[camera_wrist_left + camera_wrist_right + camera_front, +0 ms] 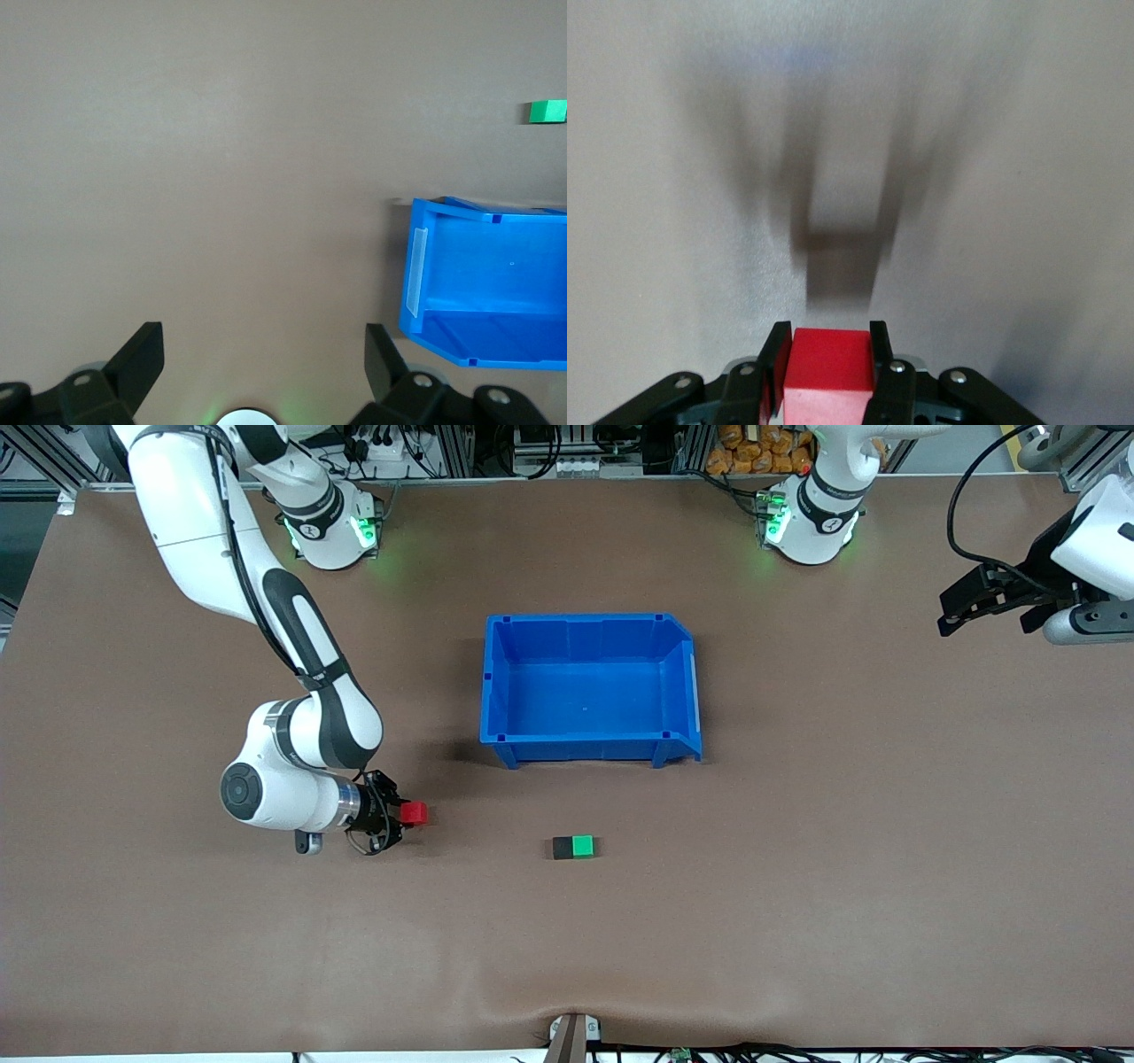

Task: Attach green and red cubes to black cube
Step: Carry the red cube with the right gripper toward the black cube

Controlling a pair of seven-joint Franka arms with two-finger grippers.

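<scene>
Three cubes show — one red cube [414, 812], one green cube [582, 846], one black cube [563, 849] — and one blue bin [500, 691], which holds nothing. Green and black sit touching on the table, nearer the front camera than the bin; their pair's long axis runs along the table, green toward the left arm's end. The right gripper [400, 815] pinches the red cube just above the table, toward the right arm's end. The left gripper [961, 607] waits, fingers spread, over its end.
</scene>
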